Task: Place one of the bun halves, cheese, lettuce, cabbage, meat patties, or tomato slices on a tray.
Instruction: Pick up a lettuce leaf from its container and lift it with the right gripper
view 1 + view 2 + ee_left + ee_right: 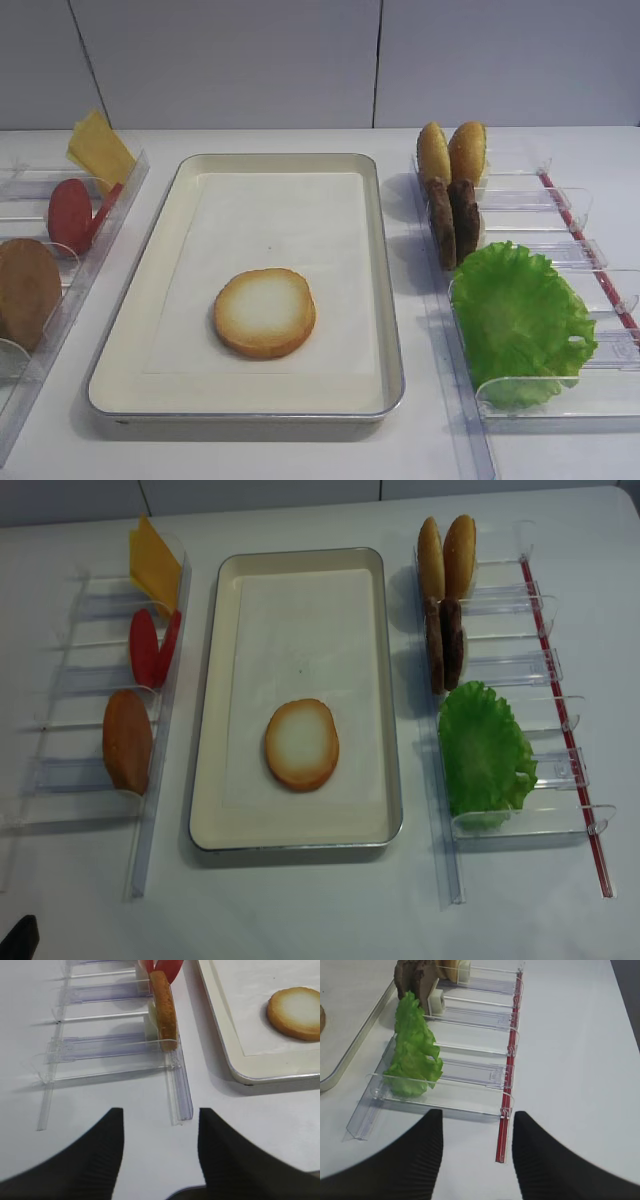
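One bun half [264, 312] lies pale face up on the paper-lined silver tray [395, 330]. The frilly green lettuce [520, 320] stands in the right rack, with meat patties [452, 220] and two more bun halves [452, 152] behind it. On the left stand the cheese [98, 150], tomato slices [70, 215] and another bun half [25, 290]. No cabbage is in view. My right gripper [477, 1115] is open and empty, hovering short of the lettuce [412, 1055]. My left gripper [160, 1110] is open and empty before the left rack's bun half [163, 1007].
Clear plastic racks [500, 825] flank the tray on both sides. A red strip [507, 1110] runs along the right rack's outer edge. Bare white table lies in front of both racks, and a wall closes off the back.
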Available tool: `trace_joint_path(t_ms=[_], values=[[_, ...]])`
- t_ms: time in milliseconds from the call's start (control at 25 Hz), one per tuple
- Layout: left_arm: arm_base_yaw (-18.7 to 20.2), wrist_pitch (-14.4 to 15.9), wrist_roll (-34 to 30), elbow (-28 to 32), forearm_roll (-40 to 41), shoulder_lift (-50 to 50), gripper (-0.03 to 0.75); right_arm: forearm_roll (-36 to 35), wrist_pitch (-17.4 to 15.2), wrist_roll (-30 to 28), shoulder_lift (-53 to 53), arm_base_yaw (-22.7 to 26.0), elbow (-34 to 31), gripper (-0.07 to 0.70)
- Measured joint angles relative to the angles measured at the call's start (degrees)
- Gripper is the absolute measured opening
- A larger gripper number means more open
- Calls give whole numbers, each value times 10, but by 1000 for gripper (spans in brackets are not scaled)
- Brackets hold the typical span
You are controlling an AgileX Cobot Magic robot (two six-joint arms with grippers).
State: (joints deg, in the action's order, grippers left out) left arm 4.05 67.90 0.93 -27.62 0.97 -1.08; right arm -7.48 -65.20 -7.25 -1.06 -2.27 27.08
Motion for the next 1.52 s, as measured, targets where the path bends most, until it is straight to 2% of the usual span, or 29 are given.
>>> trace_joint_path(t_ms=[360, 640, 800, 960, 1240, 1520], values=[[0, 0, 0, 0, 0, 0, 319, -28, 0, 0, 11, 0, 3, 364], [0, 0, 0, 0, 0, 0, 319, -94, 13, 0, 136, 0, 39, 364], [0, 0, 0, 0, 0, 0, 319, -159, 34, 0, 235, 0, 40, 364], [0, 0, 0, 0, 0, 0, 319, -192, 62, -23, 341, 0, 40, 364], [0, 0, 0, 0, 0, 0, 319, -263, 132, -97, 497, 0, 40, 364], [0, 0, 0, 0, 0, 0, 319, -342, 185, -182, 588, 0, 40, 398]])
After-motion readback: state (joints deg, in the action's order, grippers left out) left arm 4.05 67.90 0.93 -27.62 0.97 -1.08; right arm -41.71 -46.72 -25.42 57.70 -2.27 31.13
